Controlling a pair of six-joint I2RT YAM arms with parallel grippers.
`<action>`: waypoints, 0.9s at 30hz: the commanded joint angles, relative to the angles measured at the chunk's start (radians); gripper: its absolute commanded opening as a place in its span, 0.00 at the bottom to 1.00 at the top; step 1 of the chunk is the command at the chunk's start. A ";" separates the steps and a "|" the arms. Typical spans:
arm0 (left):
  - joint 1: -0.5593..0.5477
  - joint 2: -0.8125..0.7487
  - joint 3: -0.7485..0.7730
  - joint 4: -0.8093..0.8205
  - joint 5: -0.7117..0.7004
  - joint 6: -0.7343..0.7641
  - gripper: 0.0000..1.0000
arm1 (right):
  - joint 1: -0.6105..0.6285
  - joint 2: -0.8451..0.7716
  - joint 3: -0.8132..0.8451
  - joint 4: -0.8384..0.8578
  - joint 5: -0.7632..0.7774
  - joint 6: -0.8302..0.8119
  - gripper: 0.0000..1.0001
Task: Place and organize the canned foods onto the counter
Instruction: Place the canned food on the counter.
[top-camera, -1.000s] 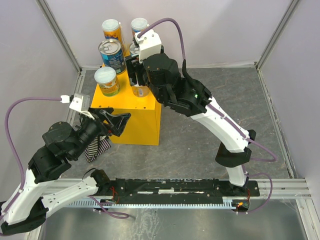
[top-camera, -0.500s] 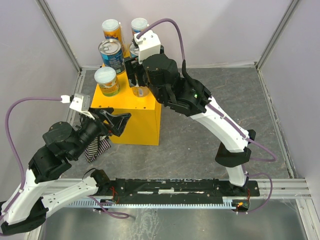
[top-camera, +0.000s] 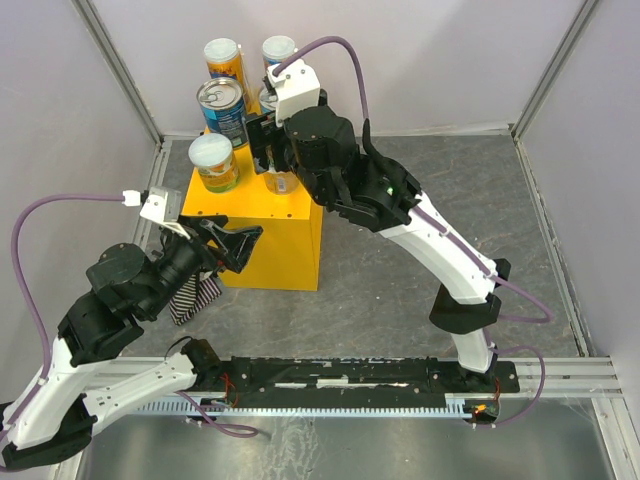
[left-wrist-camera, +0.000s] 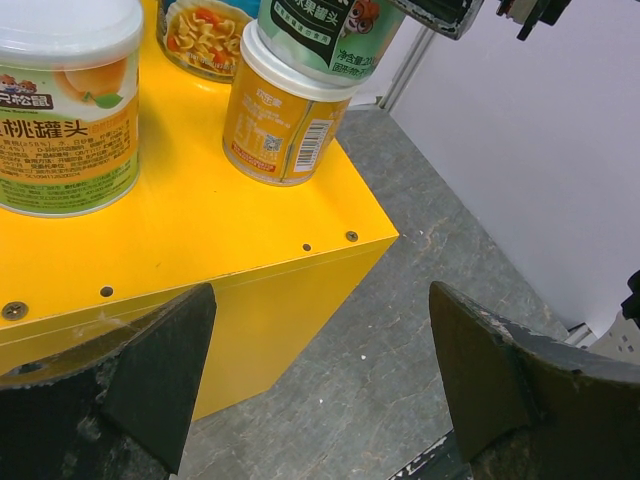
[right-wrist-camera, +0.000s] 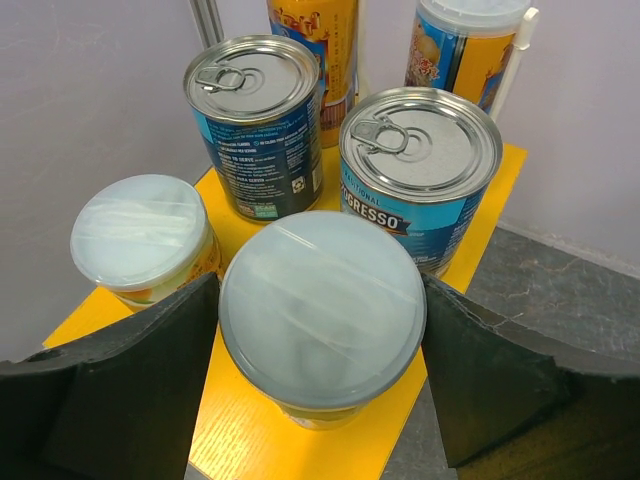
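Note:
Six cans stand on the yellow counter (top-camera: 262, 232). Two orange cans (top-camera: 223, 58) (top-camera: 279, 52) stand at the back. Two blue pull-tab cans (top-camera: 222, 108) (right-wrist-camera: 420, 170) stand in front of them. One white-lidded can (top-camera: 214, 160) stands front left. My right gripper (top-camera: 278, 165) is open, with its jaws close on either side of the other white-lidded can (right-wrist-camera: 322, 305), which rests on top of another can. My left gripper (top-camera: 240, 243) is open and empty, in front of the counter's near corner (left-wrist-camera: 300, 290).
A striped cloth (top-camera: 195, 295) lies on the grey floor under my left arm, against the counter's left side. White walls and metal frame posts (top-camera: 120, 70) close in the back and sides. The counter's right edge drops to the grey floor (left-wrist-camera: 400, 330).
My right gripper's jaws have spread slightly around the white-lidded can and shifted a little left. The can stays on top of another can. The left arm has not moved.

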 joint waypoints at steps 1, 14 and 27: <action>0.001 -0.004 -0.001 0.040 -0.010 0.064 0.93 | -0.003 0.018 0.020 0.062 -0.027 -0.008 0.85; 0.002 -0.002 0.002 0.037 -0.018 0.090 0.95 | -0.015 0.034 0.001 0.097 -0.018 -0.023 0.85; 0.002 0.006 0.003 0.041 -0.028 0.119 0.95 | -0.031 0.050 0.006 0.110 -0.038 -0.010 0.84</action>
